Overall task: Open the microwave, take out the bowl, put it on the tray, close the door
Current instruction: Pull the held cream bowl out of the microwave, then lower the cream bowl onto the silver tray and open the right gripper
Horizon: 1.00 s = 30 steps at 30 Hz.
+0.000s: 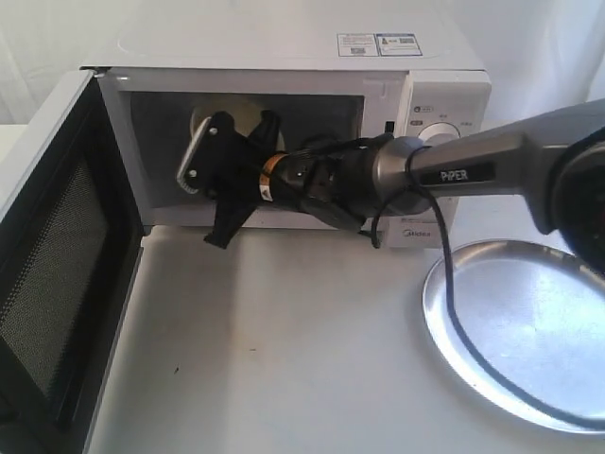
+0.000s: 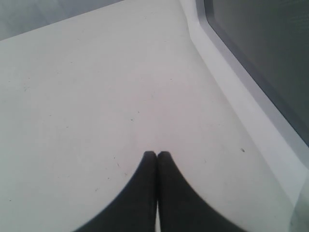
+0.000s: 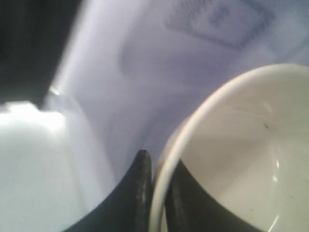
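The white microwave (image 1: 284, 47) stands with its door (image 1: 57, 274) swung wide to the left, black perforated inner face showing. My right arm reaches into the cavity. There my right gripper (image 3: 159, 164) is shut on the rim of the cream bowl (image 3: 241, 145), one finger inside the wall and one outside. In the exterior view only slivers of the bowl (image 1: 242, 115) show behind the black gripper body. The silver tray (image 1: 529, 397) lies on the table to the right. My left gripper (image 2: 157, 154) is shut on nothing, well above the white table beside the door's outer face (image 2: 270, 58).
A black cable (image 1: 452, 312) hangs from my right arm and trails across the tray. The open door takes up the left side of the table (image 1: 284, 350). The control panel with its knob (image 1: 440, 132) sits just behind the right arm.
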Each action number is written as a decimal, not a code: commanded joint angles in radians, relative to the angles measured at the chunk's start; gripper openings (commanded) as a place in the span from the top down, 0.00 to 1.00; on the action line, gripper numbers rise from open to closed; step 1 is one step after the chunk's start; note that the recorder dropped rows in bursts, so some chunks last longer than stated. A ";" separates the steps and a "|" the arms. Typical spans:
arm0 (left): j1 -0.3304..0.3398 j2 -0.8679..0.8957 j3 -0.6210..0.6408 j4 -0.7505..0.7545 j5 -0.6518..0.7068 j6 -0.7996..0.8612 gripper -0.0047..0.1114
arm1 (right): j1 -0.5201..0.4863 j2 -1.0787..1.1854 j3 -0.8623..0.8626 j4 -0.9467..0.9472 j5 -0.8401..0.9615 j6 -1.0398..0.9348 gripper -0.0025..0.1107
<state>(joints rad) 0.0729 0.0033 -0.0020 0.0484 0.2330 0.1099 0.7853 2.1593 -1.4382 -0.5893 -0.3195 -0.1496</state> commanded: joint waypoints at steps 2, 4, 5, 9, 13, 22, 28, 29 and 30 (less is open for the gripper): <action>-0.004 -0.003 0.002 -0.004 0.000 -0.002 0.96 | 0.095 -0.196 0.110 -0.036 0.346 0.060 0.98; -0.004 -0.003 0.002 -0.004 0.000 -0.002 0.96 | 0.119 -0.264 0.164 -0.030 0.538 0.060 0.98; -0.004 -0.003 0.002 -0.004 0.000 -0.002 0.96 | 0.126 -0.293 0.189 -0.025 0.638 0.060 0.98; -0.004 -0.003 0.002 -0.004 0.000 -0.002 0.96 | 0.131 -0.382 0.315 0.052 1.003 0.066 0.98; -0.004 -0.003 0.002 -0.004 0.000 -0.002 0.96 | 0.112 -0.468 0.517 -0.101 1.119 0.346 0.98; -0.004 -0.003 0.002 -0.004 0.000 -0.002 0.96 | 0.111 -0.480 0.686 -0.404 1.191 0.742 0.98; -0.004 -0.003 0.002 -0.004 0.000 -0.002 0.96 | 0.111 -0.480 0.695 -0.495 1.060 0.756 0.94; -0.004 -0.003 0.002 -0.004 0.000 -0.002 0.96 | 0.111 -0.480 0.695 -0.487 1.043 0.756 0.89; -0.004 -0.003 0.002 -0.004 0.000 -0.002 0.96 | 0.111 -0.480 0.695 -0.480 1.040 0.756 0.83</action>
<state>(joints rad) 0.0729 0.0033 -0.0020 0.0484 0.2330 0.1117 0.9014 1.6895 -0.7480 -1.0573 0.7359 0.5984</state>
